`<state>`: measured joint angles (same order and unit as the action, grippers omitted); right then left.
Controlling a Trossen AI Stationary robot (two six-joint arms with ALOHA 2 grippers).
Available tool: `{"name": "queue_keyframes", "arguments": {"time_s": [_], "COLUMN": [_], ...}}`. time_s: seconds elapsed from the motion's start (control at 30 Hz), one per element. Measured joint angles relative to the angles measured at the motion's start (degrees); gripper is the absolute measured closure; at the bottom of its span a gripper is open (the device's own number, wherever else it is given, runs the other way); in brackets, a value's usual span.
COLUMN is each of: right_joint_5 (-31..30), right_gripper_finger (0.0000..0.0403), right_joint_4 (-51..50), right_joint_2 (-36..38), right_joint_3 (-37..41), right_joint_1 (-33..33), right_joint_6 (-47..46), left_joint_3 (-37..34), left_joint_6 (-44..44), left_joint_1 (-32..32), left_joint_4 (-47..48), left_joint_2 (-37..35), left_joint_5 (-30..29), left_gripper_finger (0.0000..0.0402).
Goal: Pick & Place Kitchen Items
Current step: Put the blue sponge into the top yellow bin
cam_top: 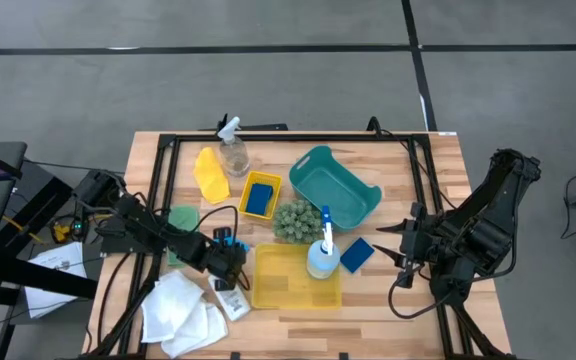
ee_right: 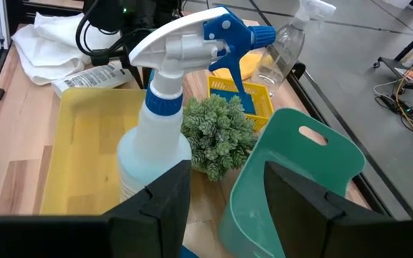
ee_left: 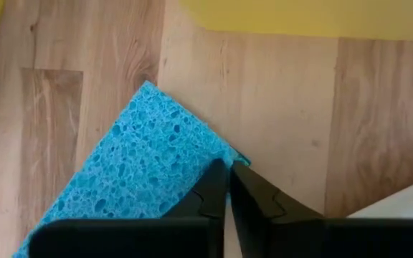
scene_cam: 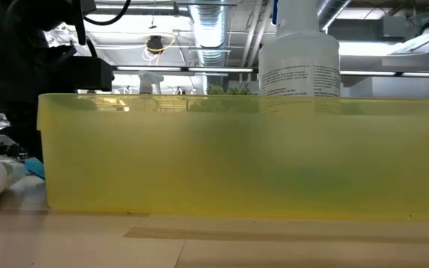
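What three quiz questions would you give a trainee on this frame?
1. True or false: the right gripper is open.
2. What lies in the small yellow basket? A) dark blue sponge B) white cloth C) green ball
3. Fill in: the left gripper, fingers shut, is at the edge of a light blue ____.

Key: 1 true; 2 A; 3 sponge.
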<state>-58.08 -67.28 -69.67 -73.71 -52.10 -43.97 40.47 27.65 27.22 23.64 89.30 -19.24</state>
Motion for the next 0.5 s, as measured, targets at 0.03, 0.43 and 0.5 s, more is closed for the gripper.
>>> {"name": "queue_keyframes", "arguments": {"time_s": [0.03,0.43,0.5], "right_joint_5": [0.0,0.12,0.18], "right_gripper_finger": [0.0235,0.0235,0.0235], "right_joint_4": [-0.01,-0.01,-0.01], "right_joint_2": [0.0,0.0,-0.26], "right_joint_3": [0.0,0.0,0.0], "right_joint_1": [0.0,0.0,0.0], "right_joint_6": [-0.02,-0.17,-0.16], "left_joint_3": [0.0,-0.21,-1.23], "left_joint_6": [0.23,3.74,4.85], "left_joint_1": [0.0,2.07,3.28], "left_joint_4": [-0.24,-0.59,-1.4], "left_joint_2": [0.0,-10.96,-14.41], "left_joint_5": [0.06,-6.12,-7.99], "left_gripper_finger": [0.0396,0.04,0.0401]}}
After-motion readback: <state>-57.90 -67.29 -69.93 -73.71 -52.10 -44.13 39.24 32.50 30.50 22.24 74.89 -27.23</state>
